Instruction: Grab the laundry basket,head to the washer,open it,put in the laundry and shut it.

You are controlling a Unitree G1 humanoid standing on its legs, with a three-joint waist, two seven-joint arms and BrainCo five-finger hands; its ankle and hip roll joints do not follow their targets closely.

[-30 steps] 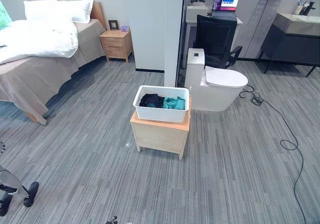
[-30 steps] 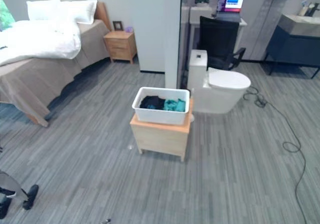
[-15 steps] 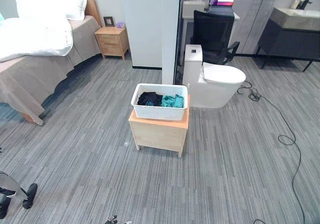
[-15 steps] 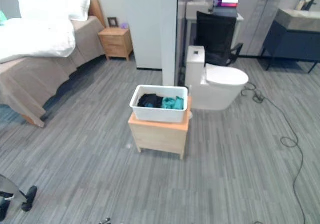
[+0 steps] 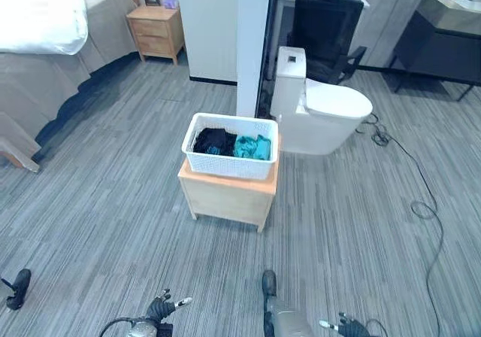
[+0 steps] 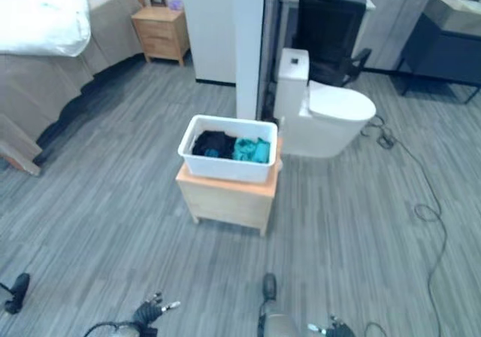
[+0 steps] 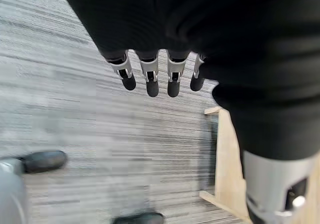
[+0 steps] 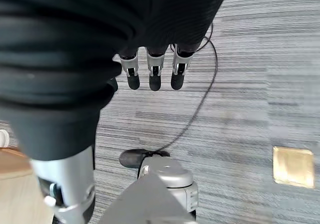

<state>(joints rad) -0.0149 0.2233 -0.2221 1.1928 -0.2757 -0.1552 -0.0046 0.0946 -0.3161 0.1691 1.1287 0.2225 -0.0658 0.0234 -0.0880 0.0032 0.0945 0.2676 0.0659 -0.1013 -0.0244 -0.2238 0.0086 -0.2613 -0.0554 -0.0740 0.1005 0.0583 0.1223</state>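
Note:
A white laundry basket [image 5: 230,146] holding dark clothes [image 5: 213,141] and teal clothes [image 5: 252,147] rests on a low wooden cabinet [image 5: 225,195] in the middle of the floor. My left hand [image 5: 162,307] shows at the bottom edge, well short of the cabinet. My right hand [image 5: 346,326] is at the bottom right, equally far from the basket. In the left wrist view the fingers [image 7: 150,81] hang straight over the carpet, with a corner of the cabinet [image 7: 225,154] past them. The right hand's fingers [image 8: 154,76] are straight too and hold nothing.
A white toilet [image 5: 325,117] stands just right of the basket, behind it a partition wall [image 5: 253,44] and a black office chair [image 5: 328,28]. A bed [image 5: 41,59] and nightstand [image 5: 155,31] lie far left. A cable [image 5: 422,205] trails on the floor at right.
The camera has moved forward and tipped down, so the basket sits slightly higher and nearer. Both hands have come into view at the bottom edge.

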